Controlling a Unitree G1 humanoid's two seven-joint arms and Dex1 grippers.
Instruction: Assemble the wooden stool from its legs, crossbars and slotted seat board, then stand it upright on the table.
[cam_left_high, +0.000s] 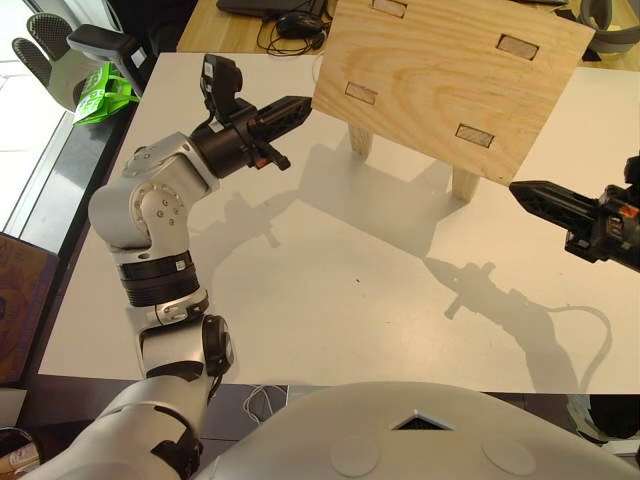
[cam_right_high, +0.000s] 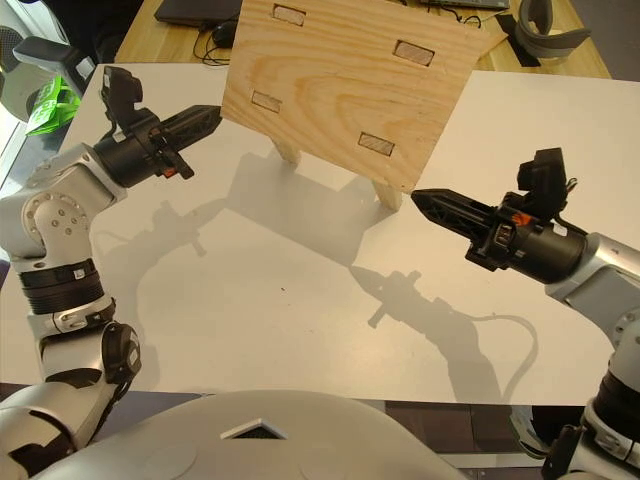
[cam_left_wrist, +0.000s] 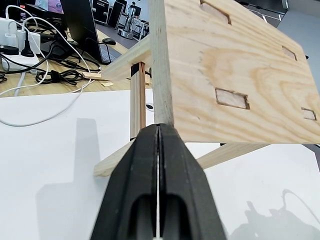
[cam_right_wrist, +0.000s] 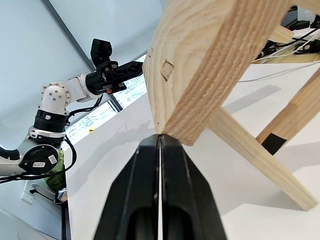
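Note:
The wooden stool is tipped at the back of the white table (cam_left_high: 330, 300), its slotted seat board (cam_left_high: 450, 75) facing me with tenon ends showing in the slots. Two pale legs (cam_left_high: 465, 183) show beneath it, and crossbars (cam_left_wrist: 120, 62) join the legs behind the seat. My left gripper (cam_left_high: 300, 105) is shut, its tip right at the seat's left edge (cam_left_wrist: 160, 60). My right gripper (cam_right_high: 422, 198) is also shut, with its tip (cam_right_wrist: 160, 137) close under the seat's near right corner (cam_right_wrist: 185, 130). Neither holds anything.
A green bag (cam_left_high: 105, 92) lies off the table's far left corner. Behind the stool a wooden desk carries a mouse (cam_left_high: 298, 22), cables (cam_left_wrist: 30, 65) and a laptop (cam_left_wrist: 82, 25). A grey headset (cam_right_high: 545, 25) sits at the back right.

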